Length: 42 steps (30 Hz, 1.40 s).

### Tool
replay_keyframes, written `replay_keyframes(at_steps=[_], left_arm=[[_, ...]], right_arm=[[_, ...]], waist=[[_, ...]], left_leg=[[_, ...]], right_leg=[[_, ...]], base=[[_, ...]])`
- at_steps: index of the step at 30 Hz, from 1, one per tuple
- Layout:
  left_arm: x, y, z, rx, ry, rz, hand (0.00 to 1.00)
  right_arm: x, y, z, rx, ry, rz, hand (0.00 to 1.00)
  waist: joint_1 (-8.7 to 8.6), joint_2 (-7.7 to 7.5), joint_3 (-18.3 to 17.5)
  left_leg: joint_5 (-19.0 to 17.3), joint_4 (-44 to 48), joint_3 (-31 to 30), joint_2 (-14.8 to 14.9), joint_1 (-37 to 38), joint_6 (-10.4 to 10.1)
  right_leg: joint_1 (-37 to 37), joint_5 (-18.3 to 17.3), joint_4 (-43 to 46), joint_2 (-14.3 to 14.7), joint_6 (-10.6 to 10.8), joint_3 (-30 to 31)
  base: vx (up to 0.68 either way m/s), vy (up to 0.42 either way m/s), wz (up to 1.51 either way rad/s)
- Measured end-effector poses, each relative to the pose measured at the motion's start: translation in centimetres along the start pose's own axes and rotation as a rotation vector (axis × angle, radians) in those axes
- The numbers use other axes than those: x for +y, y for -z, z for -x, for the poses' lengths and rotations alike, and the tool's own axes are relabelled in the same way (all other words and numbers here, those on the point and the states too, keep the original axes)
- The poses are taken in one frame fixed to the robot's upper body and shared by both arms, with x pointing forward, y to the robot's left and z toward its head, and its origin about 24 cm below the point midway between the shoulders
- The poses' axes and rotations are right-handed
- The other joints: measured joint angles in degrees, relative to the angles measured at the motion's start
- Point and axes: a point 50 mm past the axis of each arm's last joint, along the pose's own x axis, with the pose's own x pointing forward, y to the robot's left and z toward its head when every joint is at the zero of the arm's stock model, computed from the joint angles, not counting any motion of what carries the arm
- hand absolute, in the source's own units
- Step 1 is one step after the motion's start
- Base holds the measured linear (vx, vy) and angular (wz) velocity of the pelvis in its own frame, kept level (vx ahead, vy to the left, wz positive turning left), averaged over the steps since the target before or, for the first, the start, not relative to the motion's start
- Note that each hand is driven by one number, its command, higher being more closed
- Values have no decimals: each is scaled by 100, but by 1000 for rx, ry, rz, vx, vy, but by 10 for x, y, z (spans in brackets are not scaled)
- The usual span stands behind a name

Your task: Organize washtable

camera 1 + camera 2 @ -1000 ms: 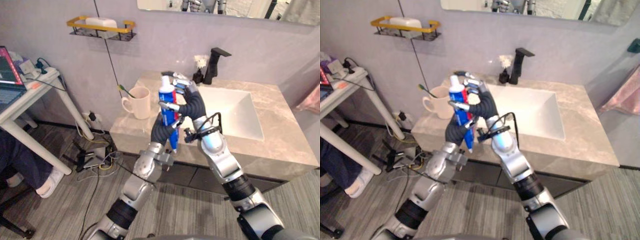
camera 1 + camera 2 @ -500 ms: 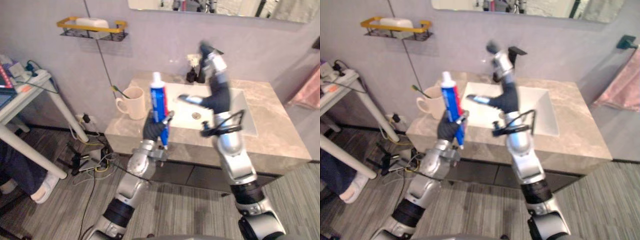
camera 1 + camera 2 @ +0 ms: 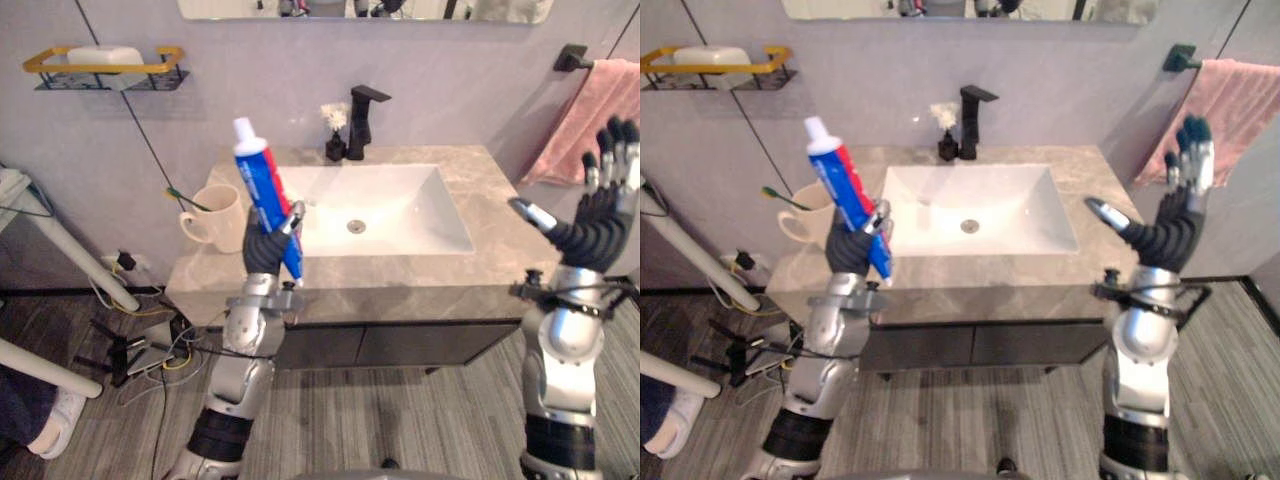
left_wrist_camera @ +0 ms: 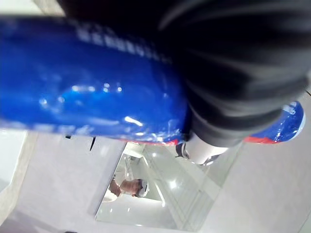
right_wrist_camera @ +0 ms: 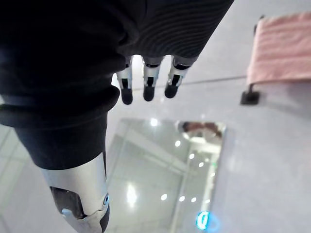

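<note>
The blue, red and white toothpaste tube [image 3: 258, 180] is gripped upright in the left hand [image 3: 262, 250] above the front edge of the grey stone washtable [image 3: 490, 215], the right hand [image 3: 598, 215] is raised empty with fingers spread, and the putting-away is judged not yet done.

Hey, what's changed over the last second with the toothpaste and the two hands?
The right hand let go of the toothpaste tube and swung out to the robot's right, now raised open near the pink towel. The left hand stays shut on the tube, cap up. The mug sits as before on the counter.
</note>
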Motion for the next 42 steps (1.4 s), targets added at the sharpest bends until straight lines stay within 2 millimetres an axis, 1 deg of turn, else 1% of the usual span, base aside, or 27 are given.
replay_keyframes(at_steps=[3, 4, 6, 7, 8, 10, 12, 13, 16, 19, 22, 24, 25, 27, 29, 31, 32, 35, 37, 38, 40, 42], left_arm=[[11, -7, 10, -19, -42, -43, 100], [12, -8, 10, -23, -44, -47, 100], [14, -15, 12, -52, -49, -74, 100], [14, -17, 11, -59, -49, -76, 100], [15, -19, 11, -71, -49, -90, 100], [19, -22, 11, -83, -64, -126, 100], [26, -26, 10, -100, -87, -157, 100], [29, -29, 9, -112, -101, -170, 100], [35, -38, 4, -151, -124, -211, 100], [41, -49, -3, -206, -158, -254, 100], [41, -59, -10, -252, -166, -301, 100], [43, -71, -18, -311, -189, -368, 100], [45, -73, -20, -322, -199, -384, 100], [52, -80, -28, -353, -236, -433, 100], [61, -80, -36, -345, -272, -465, 100], [69, -80, -41, -335, -305, -489, 100], [73, -81, -45, -334, -324, -501, 100], [81, -87, -53, -344, -355, -544, 100], [86, -100, -64, -379, -381, -598, 100], [87, -103, -66, -391, -388, -613, 100], [89, -117, -74, -438, -409, -648, 100], [90, -124, -78, -463, -424, -679, 100]], right_arm=[[-25, 27, 35, 194, 70, 79, 0], [-29, 35, 42, 245, 76, 95, 0], [-38, 59, 73, 438, 79, 130, 0], [-40, 64, 81, 479, 77, 136, 0], [-42, 71, 95, 554, 62, 143, 0], [-47, 80, 116, 657, 29, 152, 0], [-50, 88, 131, 737, 1, 156, 0], [-52, 93, 140, 782, -9, 155, 0], [-52, 101, 157, 873, -36, 148, 0], [-43, 108, 174, 954, -107, 116, 0], [-40, 113, 182, 992, -131, 104, 0], [-37, 118, 190, 1032, -149, 96, 0], [-36, 119, 191, 1037, -154, 94, 0], [-32, 122, 199, 1072, -180, 89, 0], [-31, 126, 208, 1113, -197, 89, 0], [-28, 128, 217, 1149, -214, 85, 0], [-26, 129, 221, 1168, -223, 82, 0], [-26, 130, 226, 1188, -230, 83, 0], [-26, 131, 226, 1190, -236, 87, 0], [-26, 132, 227, 1195, -241, 88, 0], [-24, 135, 228, 1206, -251, 90, 0], [-21, 135, 228, 1205, -262, 84, 0]], waist=[[-37, 23, 5], [-52, 23, 5], [-110, 43, 0], [-146, 55, 6], [-183, 85, 4], [-261, 124, -13], [-324, 130, -12], [-322, 133, -10], [-319, 170, -1], [-318, 199, -4], [-310, 215, -4], [-303, 225, 0], [-303, 230, 3], [-301, 227, 6], [-282, 220, 10], [-276, 186, 36], [-275, 142, 63], [-274, 27, 123], [-277, -62, 175], [-275, -78, 181], [-275, -121, 215], [-275, -157, 260]], left_leg=[[-171, 193, 163, 30, -27, -14], [-197, 231, 175, 35, -41, -13], [-238, 275, 283, 40, -112, -14], [-247, 304, 286, 41, -154, -5], [-251, 319, 296, 37, -205, 1], [-269, 333, 329, 42, -206, 3], [-301, 368, 357, 56, -206, -8], [-342, 431, 390, 72, -216, -12], [-368, 469, 412, 73, -229, -7], [-368, 473, 411, 73, -241, -7], [-367, 493, 404, 74, -299, -6], [-362, 525, 386, 77, -402, -3], [-362, 526, 379, 78, -405, -3], [-362, 529, 366, 83, -429, -3], [-362, 542, 361, 81, -488, -3], [-362, 576, 350, 80, -575, -3], [-362, 607, 342, 84, -630, -4], [-362, 644, 333, 92, -725, -4], [-362, 682, 335, 101, -825, -3], [-362, 692, 336, 106, -852, -3], [-363, 728, 337, 114, -971, -2], [-370, 752, 340, 123, -995, 4]], right_leg=[[-13, 1, -11, 10, 2, 159], [-15, 1, -11, 9, 2, 171], [-120, 21, -13, 13, 16, 282], [-147, 35, -19, 10, 15, 287], [-188, 57, -34, 6, 22, 294], [-187, 71, -62, 14, 26, 331], [-187, 72, -62, 23, 26, 364], [-187, 73, -62, 28, 25, 407], [-191, 73, -62, 22, 25, 425], [-201, 73, -61, 20, 24, 424], [-251, 74, -57, 18, 24, 418], [-297, 85, -57, 17, 7, 410], [-296, 85, -57, 18, 7, 406], [-315, 85, -59, 18, 7, 408], [-397, 85, -57, 12, 6, 409], [-454, 90, -57, 3, -1, 411], [-494, 92, -51, 0, -5, 412], [-585, 108, -48, 4, -26, 413], [-649, 145, -45, 9, -71, 427], [-692, 158, -44, 13, -89, 436], [-786, 196, -36, 17, -106, 456], [-810, 199, -27, 20, -108, 472]], base=[[-12, -14, -26], [-13, -10, -16], [-24, -10, -21], [-25, -14, -15], [-11, -15, -6], [-5, -23, -8], [-13, -28, -10], [-25, -28, -13], [-38, -25, -5], [-40, -29, 0], [-29, -34, 2], [-13, -42, 4], [-1, -38, 4], [-17, -35, 3], [-46, -29, 3], [-37, -30, 3], [-28, -30, 3], [-26, -35, 1], [-13, -15, -2], [-27, -29, -5], [-38, -27, -5], [-46, -33, -3]])
